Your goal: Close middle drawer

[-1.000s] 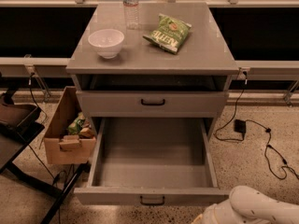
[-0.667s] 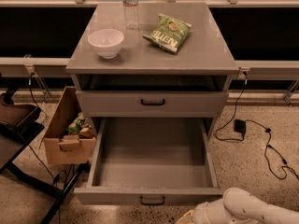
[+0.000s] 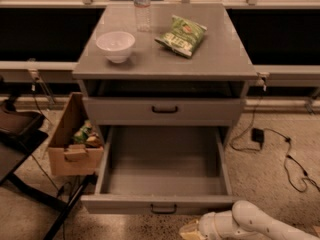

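The middle drawer [image 3: 162, 171] is a wide grey box pulled far out of the grey cabinet [image 3: 165, 64], and it is empty inside. Its flat front [image 3: 125, 204] faces me, with a small black bar handle [image 3: 163, 209]. My gripper [image 3: 191, 231] is at the bottom edge of the view, on a white arm [image 3: 250, 223] coming in from the lower right. It is just in front of the drawer's front, slightly right of the handle and below it. I cannot tell whether it touches the front.
Above the open drawer is another grey drawer [image 3: 164, 110] with a dark gap over it. On the cabinet top are a white bowl [image 3: 115, 45], a water bottle [image 3: 142, 6] and a green chip bag [image 3: 182, 35]. A cardboard box [image 3: 72, 144] and a black stand [image 3: 20, 149] are at the left. Cables [image 3: 280, 149] lie on the floor at the right.
My arm has moved left along the bottom edge, bringing the gripper closer to the open drawer's front. The drawer has moved in a little.
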You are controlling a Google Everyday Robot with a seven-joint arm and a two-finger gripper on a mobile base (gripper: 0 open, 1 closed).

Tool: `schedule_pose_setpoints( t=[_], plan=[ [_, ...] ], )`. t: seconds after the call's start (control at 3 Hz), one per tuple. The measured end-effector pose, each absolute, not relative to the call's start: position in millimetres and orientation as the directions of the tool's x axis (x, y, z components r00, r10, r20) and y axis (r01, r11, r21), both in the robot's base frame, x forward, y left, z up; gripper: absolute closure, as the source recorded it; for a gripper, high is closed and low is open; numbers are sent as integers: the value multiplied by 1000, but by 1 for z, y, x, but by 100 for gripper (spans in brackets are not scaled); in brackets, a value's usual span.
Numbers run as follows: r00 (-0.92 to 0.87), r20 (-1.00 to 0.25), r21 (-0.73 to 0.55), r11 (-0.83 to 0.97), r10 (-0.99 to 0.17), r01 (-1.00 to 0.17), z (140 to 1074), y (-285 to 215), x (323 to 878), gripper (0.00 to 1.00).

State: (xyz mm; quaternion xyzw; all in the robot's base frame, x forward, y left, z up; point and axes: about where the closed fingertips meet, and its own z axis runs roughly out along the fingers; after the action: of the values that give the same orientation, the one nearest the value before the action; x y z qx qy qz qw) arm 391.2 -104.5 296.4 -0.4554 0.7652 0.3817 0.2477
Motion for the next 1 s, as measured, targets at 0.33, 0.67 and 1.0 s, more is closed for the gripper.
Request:
schedule_pose_setpoints(
  t=[0.33, 0.67, 1.0],
  plan=[
    [-412, -756, 308, 279, -509, -910, 296, -99, 421, 100],
    [-412, -756, 308, 279, -509, -910, 296, -99, 420, 100],
    [-347, -776, 231, 274, -527, -934, 317, -98, 461, 100]
  ],
)
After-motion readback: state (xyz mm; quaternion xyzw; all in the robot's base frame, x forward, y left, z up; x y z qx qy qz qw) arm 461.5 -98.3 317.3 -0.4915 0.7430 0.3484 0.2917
